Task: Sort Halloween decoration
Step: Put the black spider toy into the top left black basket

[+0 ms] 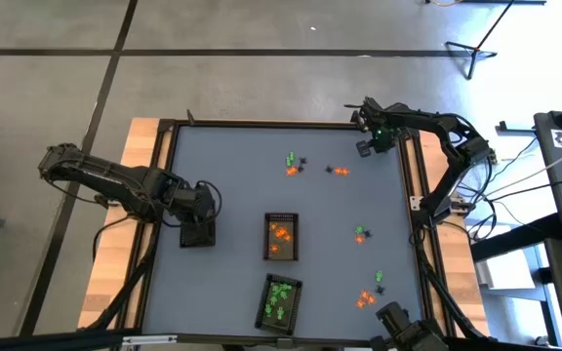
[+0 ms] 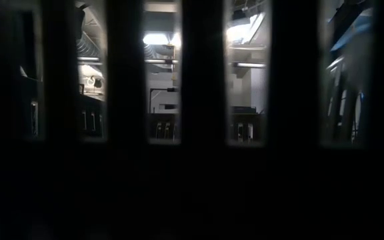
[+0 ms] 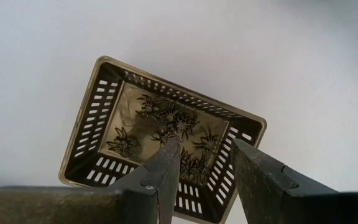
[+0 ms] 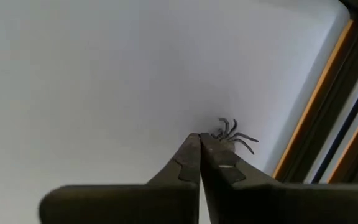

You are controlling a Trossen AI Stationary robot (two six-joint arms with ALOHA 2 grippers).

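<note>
Right pincer (image 4: pixel 199 142) pinching black spider (image 4: pixel 232 134) (near table corner).

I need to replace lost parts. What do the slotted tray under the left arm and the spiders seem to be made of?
Tray: probably moulded plastic, dark and slightly glossy, judging by its thin walls with even rows of slots. Spiders in it: likely black plastic, thin stiff legs. The spider at the right gripper looks the same.

Matt grey table top (image 1: pixel 232 175) with bare wood edges (image 1: pixel 140 146); slotted plastic tray (image 3: pixel 98 118); matt dark fingers (image 3: pixel 166 168).
</note>
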